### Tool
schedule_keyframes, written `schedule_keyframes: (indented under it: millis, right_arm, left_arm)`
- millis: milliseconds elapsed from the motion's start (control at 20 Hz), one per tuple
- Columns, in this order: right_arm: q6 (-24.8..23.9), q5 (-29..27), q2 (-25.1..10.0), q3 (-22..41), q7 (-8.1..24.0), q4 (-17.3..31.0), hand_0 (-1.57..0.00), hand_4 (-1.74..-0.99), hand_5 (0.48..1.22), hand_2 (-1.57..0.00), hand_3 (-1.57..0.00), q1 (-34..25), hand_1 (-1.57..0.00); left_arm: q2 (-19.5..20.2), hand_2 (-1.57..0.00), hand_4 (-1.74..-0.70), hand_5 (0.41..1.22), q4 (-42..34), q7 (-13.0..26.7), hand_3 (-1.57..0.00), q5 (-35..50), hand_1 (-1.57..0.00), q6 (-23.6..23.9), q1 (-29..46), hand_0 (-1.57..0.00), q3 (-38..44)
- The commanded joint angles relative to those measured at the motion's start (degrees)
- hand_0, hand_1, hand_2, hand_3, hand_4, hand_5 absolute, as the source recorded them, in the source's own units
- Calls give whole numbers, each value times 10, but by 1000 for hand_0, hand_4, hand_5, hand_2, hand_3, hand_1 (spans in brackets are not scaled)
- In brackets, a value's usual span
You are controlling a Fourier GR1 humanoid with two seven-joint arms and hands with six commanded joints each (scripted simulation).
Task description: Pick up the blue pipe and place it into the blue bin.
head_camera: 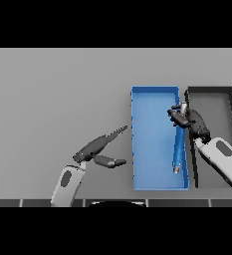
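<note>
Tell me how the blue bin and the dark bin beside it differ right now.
The blue bin is bright blue; the dark bin is near black. The blue bin holds the blue pipe, gripped at its upper end by the right hand; nothing shows in the dark bin's visible part. The blue bin shows almost whole, while the right arm covers part of the dark bin. Both are rectangular open trays standing side by side.

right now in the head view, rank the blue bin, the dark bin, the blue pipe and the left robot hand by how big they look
1. blue bin, largest.
2. dark bin, next by what shows; the picture edge and the right arm hide part of it.
3. blue pipe and left robot hand: look alike, no ranking.
</note>
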Motion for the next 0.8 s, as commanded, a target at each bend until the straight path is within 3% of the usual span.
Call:
schedule_keyframes:
  millis: [0, 100, 250, 550, 750]
  right_arm:
    - [5, -4, -5, 17, 0, 7, -383, -1219, 1137, -350, -206, -12, -350]
    - [36, -14, -35, 86, 0, 14, -245, -1142, 1030, -224, -131, -56, -223]
    - [53, -12, -47, 115, 0, 14, -125, -1078, 898, -114, -67, -72, -114]
    - [62, 0, -47, 158, 0, 29, -32, -1038, 734, -29, -17, -100, -29]
    - [67, 12, -45, 166, -7, 35, -13, -1022, 672, -11, -6, -98, -11]
  left_arm:
    - [-3, 1, -879, 430, 0, 4, 1, -1, 1, 0, -1, 1, -2]
    - [-1, 1, -884, 429, -4, 3, 1, 3, 1, -4, 8, 1, -3]
    - [0, 1, -886, 426, -4, 3, 1, 1, 1, -3, 7, 1, -4]
    - [-6, 1, -887, 429, 0, 6, 1, -2, 1, 1, 3, 1, -6]
    - [-2, 1, -887, 431, 0, 0, 1, -8, 1, 5, 8, 1, -6]
